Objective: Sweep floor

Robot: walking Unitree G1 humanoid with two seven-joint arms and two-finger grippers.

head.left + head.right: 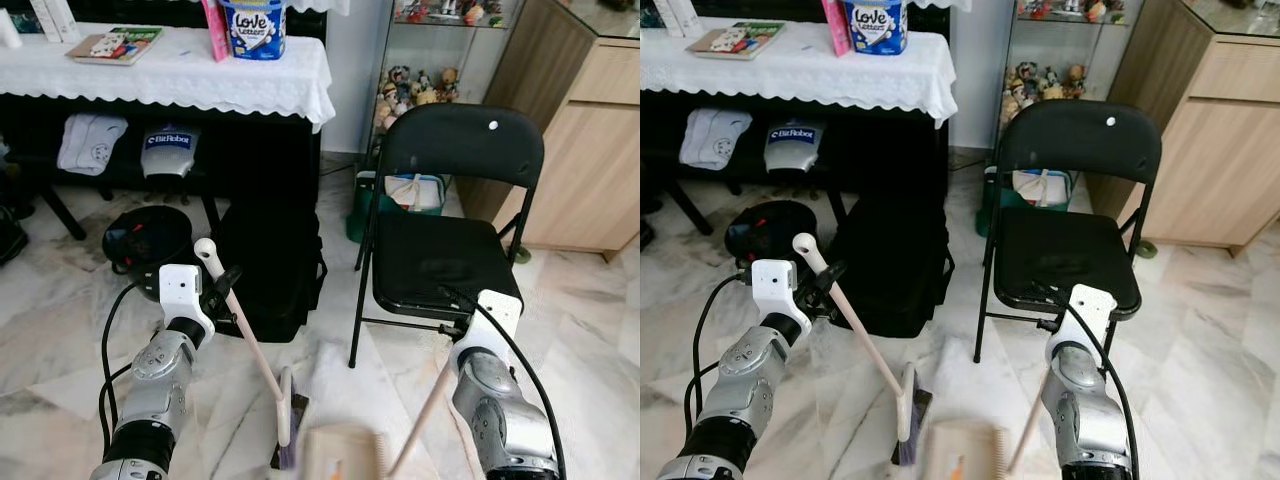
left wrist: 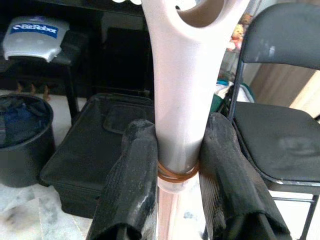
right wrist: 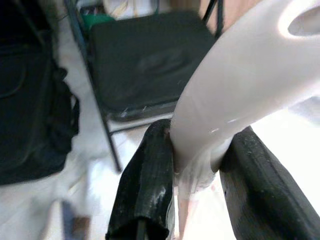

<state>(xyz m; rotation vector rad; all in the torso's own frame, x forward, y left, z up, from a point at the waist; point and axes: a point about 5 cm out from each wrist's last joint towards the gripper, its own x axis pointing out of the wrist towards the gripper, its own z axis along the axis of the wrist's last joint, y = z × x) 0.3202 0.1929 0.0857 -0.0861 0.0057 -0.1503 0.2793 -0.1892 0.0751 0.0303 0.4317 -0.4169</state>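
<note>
Left gripper (image 2: 176, 165) is clamped tight on the upper end of a pale broom handle (image 1: 245, 330), fingers (image 2: 131, 180) pressed against both sides just above a brown band. The handle slants down from the gripper toward the floor (image 1: 60, 350), where its dark brush head (image 1: 288, 430) sits on the marble near the front of a black bag (image 1: 270, 270). Right gripper (image 3: 197, 165) is closed on a second pale handle (image 1: 425, 415), which runs down toward a beige dustpan (image 1: 340, 452) at the near edge, just beside the brush head. A black folding chair (image 1: 450, 200) stands in front of the right arm. Behind the bag, a table with a white cloth (image 1: 180, 70); a black bucket (image 1: 147, 238) sits on the floor beside the bag, on the left.
</note>
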